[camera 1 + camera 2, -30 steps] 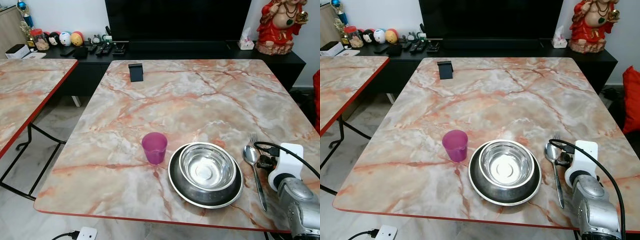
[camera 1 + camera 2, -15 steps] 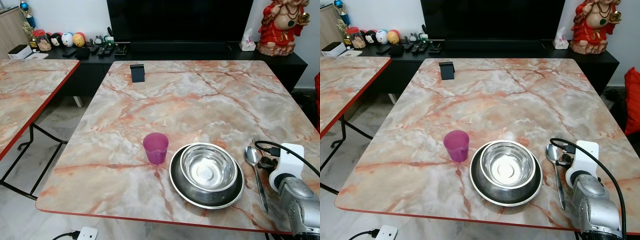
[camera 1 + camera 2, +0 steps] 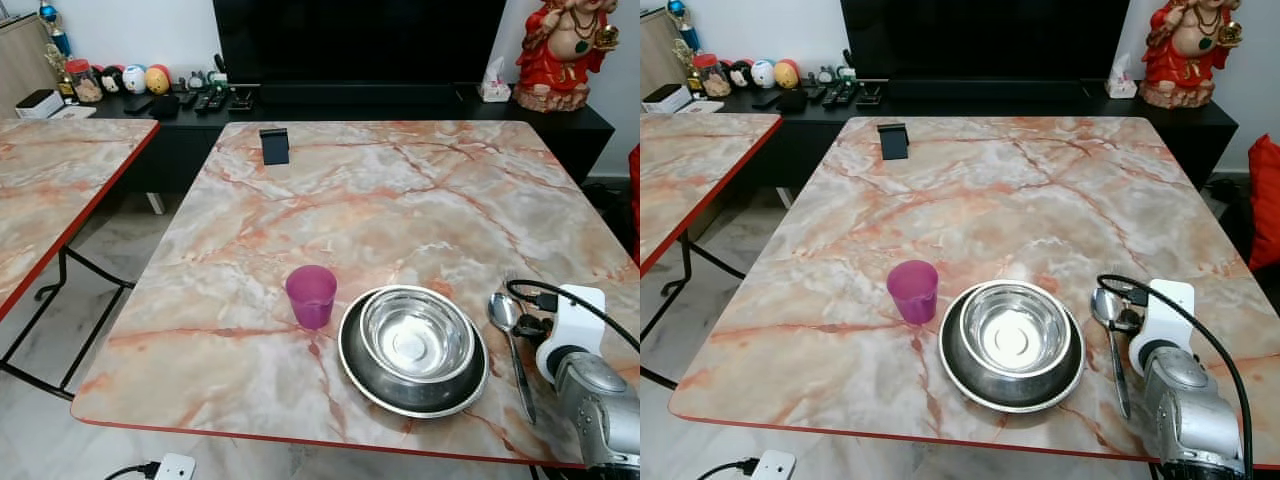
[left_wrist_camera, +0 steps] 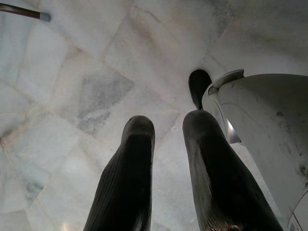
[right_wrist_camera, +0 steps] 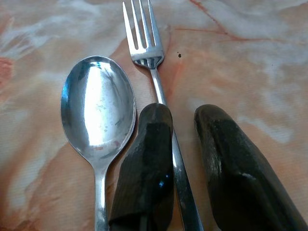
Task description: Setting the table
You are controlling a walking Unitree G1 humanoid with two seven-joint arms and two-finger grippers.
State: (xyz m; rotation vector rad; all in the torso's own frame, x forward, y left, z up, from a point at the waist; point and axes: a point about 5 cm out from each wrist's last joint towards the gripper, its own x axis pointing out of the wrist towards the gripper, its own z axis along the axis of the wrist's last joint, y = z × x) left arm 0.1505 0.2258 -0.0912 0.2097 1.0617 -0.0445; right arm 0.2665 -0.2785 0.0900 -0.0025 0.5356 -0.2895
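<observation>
Home living room: television (image 3: 355, 40), dining table (image 3: 380, 200)

Spoon (image 5: 98, 103) beside fork (image 5: 149, 57), right tool (image 5: 185, 132) parted over fork handle

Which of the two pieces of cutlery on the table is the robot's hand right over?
The fork. Its handle runs between the jaws of the right gripper, while the spoon lies alongside, outside them, nearer the bowl.

Our head eyes look down across the same tabletop (image 3: 400, 190); our right wrist camera sits close above the spoon (image 5: 98, 106) and fork (image 5: 144, 43).
</observation>
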